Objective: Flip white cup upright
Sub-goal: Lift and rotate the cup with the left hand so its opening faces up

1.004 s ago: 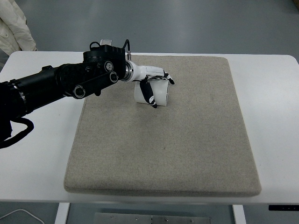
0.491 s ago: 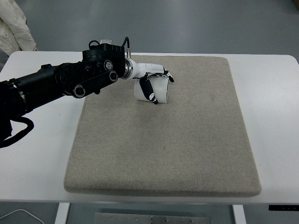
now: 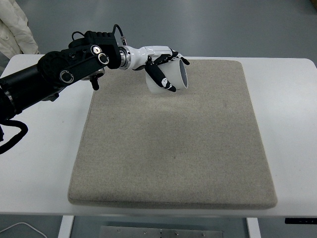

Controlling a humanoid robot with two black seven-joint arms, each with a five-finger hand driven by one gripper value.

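Observation:
The white cup (image 3: 174, 78) is held above the far middle part of the grey felt mat (image 3: 173, 148). It is tilted, with its dark open mouth facing right and toward me. My left hand (image 3: 166, 69) is shut on it, black fingers wrapped over its top and near side. The black left arm (image 3: 54, 77) reaches in from the left edge across the white table. The right arm does not show.
The mat lies on a white table (image 3: 292, 129). A piece of pale cloth (image 3: 17, 27) hangs at the top left corner beyond the table. Grey floor lies past the far edge.
The left hand has lifted the cup off the mat. The cup has turned, so its open mouth now shows on the right.

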